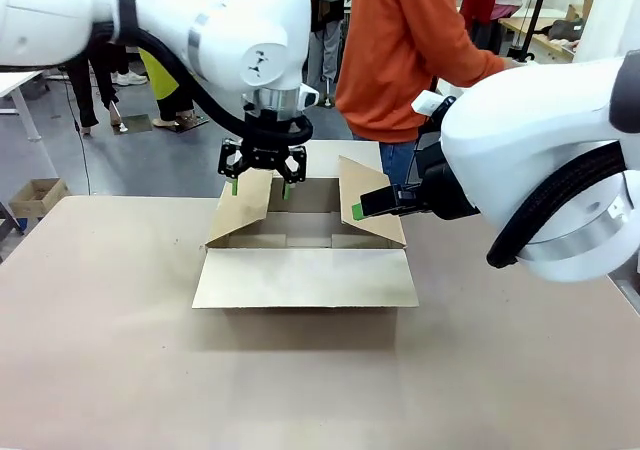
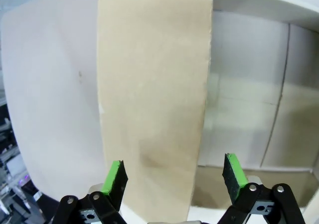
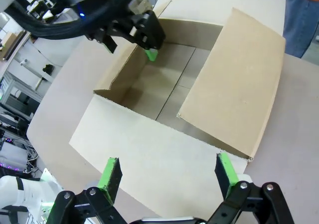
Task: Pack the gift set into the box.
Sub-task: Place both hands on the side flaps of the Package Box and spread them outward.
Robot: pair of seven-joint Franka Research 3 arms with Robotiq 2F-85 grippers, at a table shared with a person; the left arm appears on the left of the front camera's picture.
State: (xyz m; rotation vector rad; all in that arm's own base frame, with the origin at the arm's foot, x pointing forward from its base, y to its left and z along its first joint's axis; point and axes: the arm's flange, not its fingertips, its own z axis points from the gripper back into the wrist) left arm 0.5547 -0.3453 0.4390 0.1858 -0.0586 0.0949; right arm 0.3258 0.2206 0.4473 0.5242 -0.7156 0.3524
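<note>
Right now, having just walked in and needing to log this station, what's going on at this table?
The box sits open on the table, its near flap lying flat. The robot's left hand, open, straddles the raised left flap. The right hand, also open, hovers by the right flap. The box floor that shows is bare, so packing has not begun. A person in an orange top stands at the far side.

Box [image 1: 300,278]: brown corrugated cardboard, matt, slightly fibrous, paler on the inside walls. Table [image 1: 110,360]: smooth matt beige top. Arm shells [image 1: 230,30]: glossy white plastic; hose [image 1: 170,65] matt black. Left gripper [image 1: 259,186]: matt black, pads [image 2: 113,176] matt green. Person's top [image 1: 400,40]: orange cloth.
</note>
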